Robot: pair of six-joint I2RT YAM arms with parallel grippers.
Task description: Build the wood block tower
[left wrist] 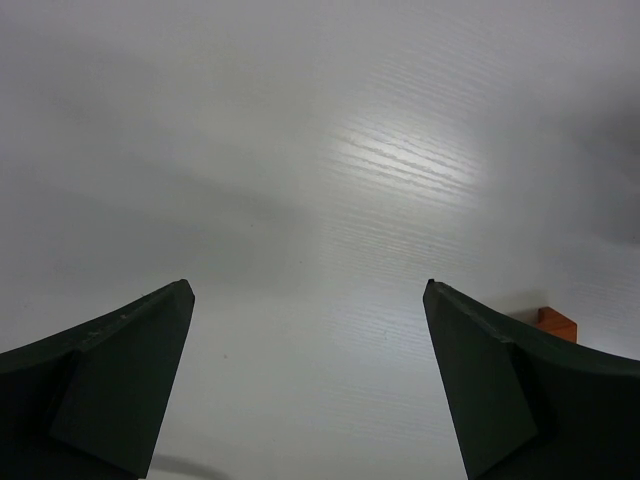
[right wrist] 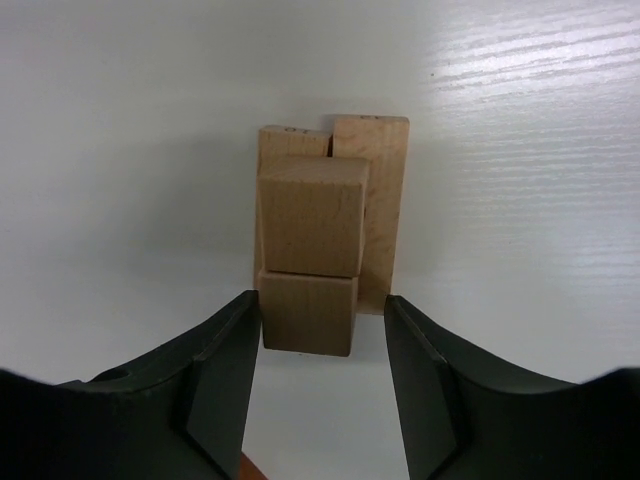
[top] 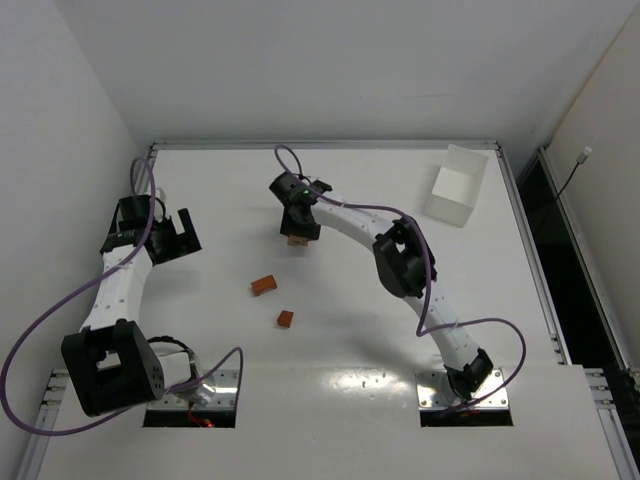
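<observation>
Right pincer (right wrist: 322,300) hangs released at the wood block tower (right wrist: 320,215), black fingers (right wrist: 225,370) parted either side of a smooth pale cube, a gap showing on one side. The tower of square-cut tan bars and cubes stands on the white worktop's (top: 350,400) far half, left of centre. A reddish bar (top: 263,285) and a reddish cube (top: 285,318) lie apart mid-worktop with open room around. A white box (top: 455,185) sits by the far right corner. The left pincer (left wrist: 307,290) gapes wide near the left edge.

Wood block tower (top: 297,241) mid-table, 2 loose blocks (top: 263,285) nearer the arms, box (top: 455,187) far right
</observation>
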